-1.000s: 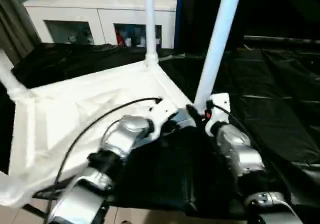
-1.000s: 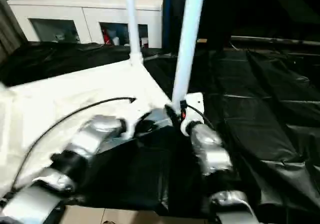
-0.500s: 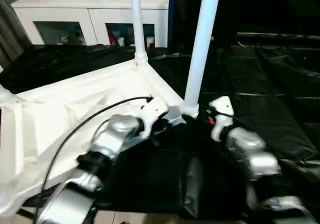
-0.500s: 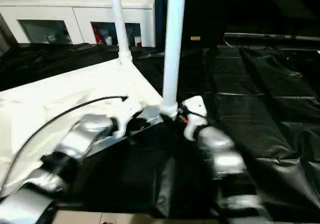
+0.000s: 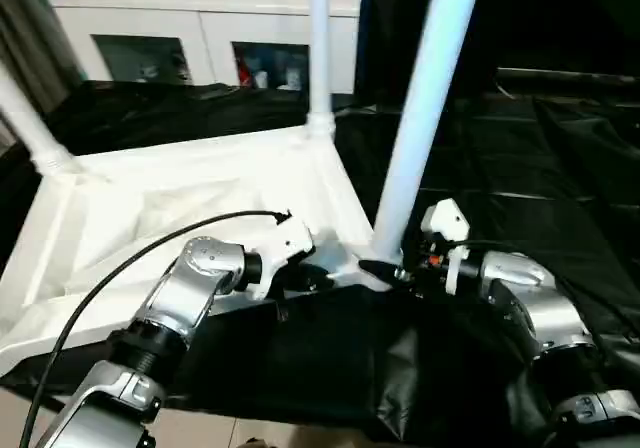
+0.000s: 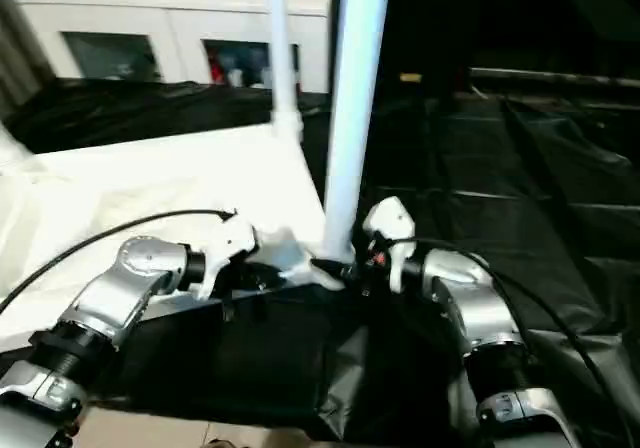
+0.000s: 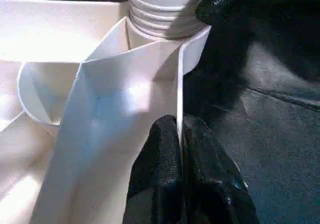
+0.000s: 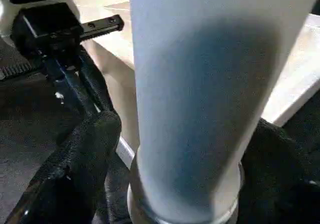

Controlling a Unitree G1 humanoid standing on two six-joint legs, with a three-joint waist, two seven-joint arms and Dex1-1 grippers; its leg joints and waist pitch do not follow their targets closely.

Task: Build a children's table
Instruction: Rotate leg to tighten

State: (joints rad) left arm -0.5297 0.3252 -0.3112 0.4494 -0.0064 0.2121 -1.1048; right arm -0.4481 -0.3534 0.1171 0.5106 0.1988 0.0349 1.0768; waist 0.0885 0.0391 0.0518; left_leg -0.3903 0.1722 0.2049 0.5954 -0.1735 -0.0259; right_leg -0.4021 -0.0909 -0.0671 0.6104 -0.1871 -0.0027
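We see the white tabletop (image 5: 190,203) lying ribbed underside up on the black-draped work table (image 5: 560,188), with three tube legs standing upright in its corners. The near leg (image 5: 425,118) rises from the corner socket right between our two grippers; its threaded base sits in that socket in the left wrist view. A second leg (image 5: 319,43) stands at the corner farther beyond the grippers, and a third leg (image 5: 30,123) at the far corner off to the left gripper's outer side.

Our left gripper (image 7: 181,149) is clamped on the thin upright rim of the tabletop, one black finger (image 7: 160,164) on each side of the plastic wall, just short of the near leg's socket. Our right gripper (image 8: 185,154) is closed around the base of the near leg, its fingers (image 8: 82,154) pressing on either side just above the collar.

Behind the work table stands a white glass-door cabinet (image 5: 200,28).
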